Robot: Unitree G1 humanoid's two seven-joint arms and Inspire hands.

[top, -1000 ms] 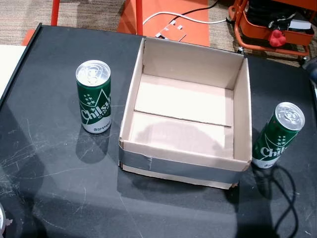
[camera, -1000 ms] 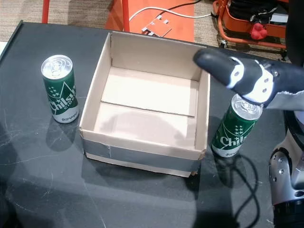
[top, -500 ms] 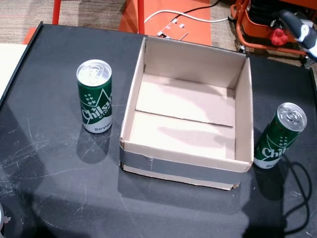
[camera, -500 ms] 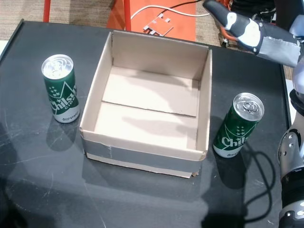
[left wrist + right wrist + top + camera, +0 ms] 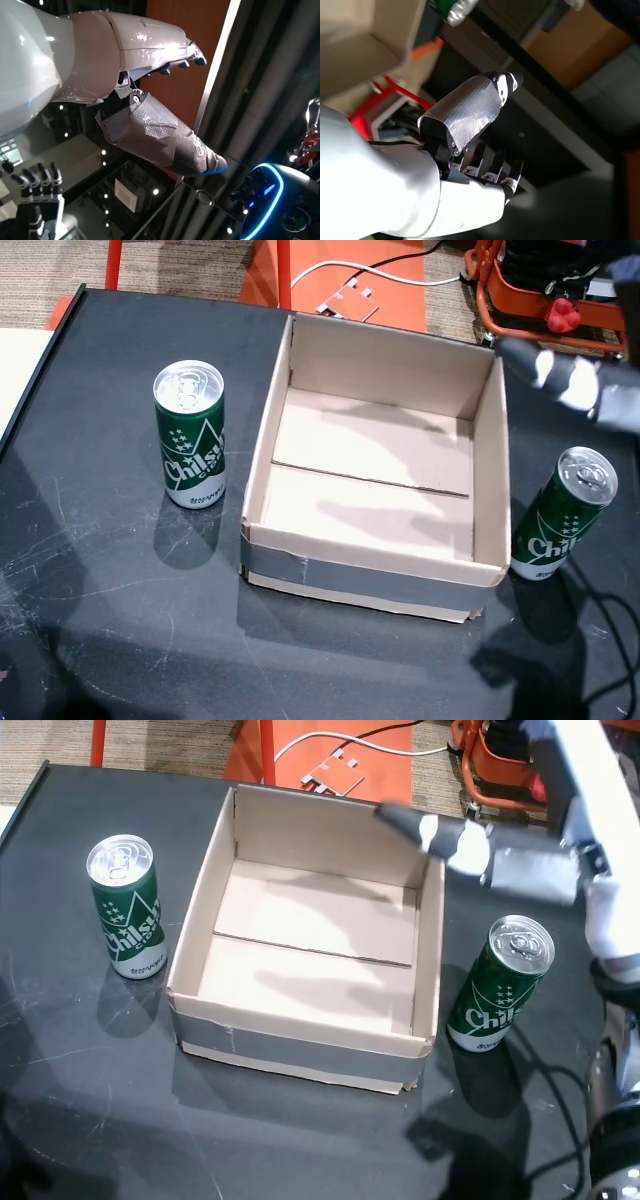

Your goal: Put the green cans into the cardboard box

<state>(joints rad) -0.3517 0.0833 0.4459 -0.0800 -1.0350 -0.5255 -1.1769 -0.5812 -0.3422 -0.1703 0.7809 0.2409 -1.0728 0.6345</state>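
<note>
Two green cans stand upright on the black table, outside an open cardboard box [image 5: 360,578] [image 5: 290,1046]. One can [image 5: 189,435] [image 5: 127,906] is left of the box, the other [image 5: 562,515] [image 5: 497,984] right of it. The box is empty. My right hand [image 5: 575,385] [image 5: 480,852] hovers blurred above the box's far right corner, behind the right can, open with its taped thumb stretched out. In the right wrist view the right hand [image 5: 470,150] holds nothing. My left hand [image 5: 150,75] shows only in the left wrist view, open and empty, pointing away from the table.
The table [image 5: 100,590] ends at a raised edge on the left. A dark shadow [image 5: 545,1070] loops on it near the right can. Behind the table stand an orange cart [image 5: 540,290] and a white cable [image 5: 370,275] on the floor.
My right hand dropped from the far right back to just above the box's far right corner. Both cans and the box stayed where they were.
</note>
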